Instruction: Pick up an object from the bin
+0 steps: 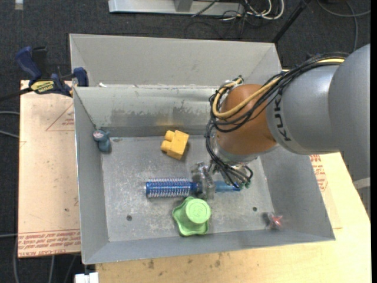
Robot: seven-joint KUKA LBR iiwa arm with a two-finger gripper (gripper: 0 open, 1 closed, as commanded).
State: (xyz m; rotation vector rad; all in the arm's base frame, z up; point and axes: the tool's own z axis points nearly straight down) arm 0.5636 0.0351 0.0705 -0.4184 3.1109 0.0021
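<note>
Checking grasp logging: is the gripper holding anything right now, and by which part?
Cannot tell. The gripper is down at the blue brush, where its bristles meet the handle, and the brush lies on the bin floor.

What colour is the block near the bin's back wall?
The block is yellow, plain in the camera view.

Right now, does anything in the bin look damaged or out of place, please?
Nothing stands out: the yellow block, blue ribbed roller and green cup lie loose and whole on the bin floor, the gripper at the roller's right end.
</note>
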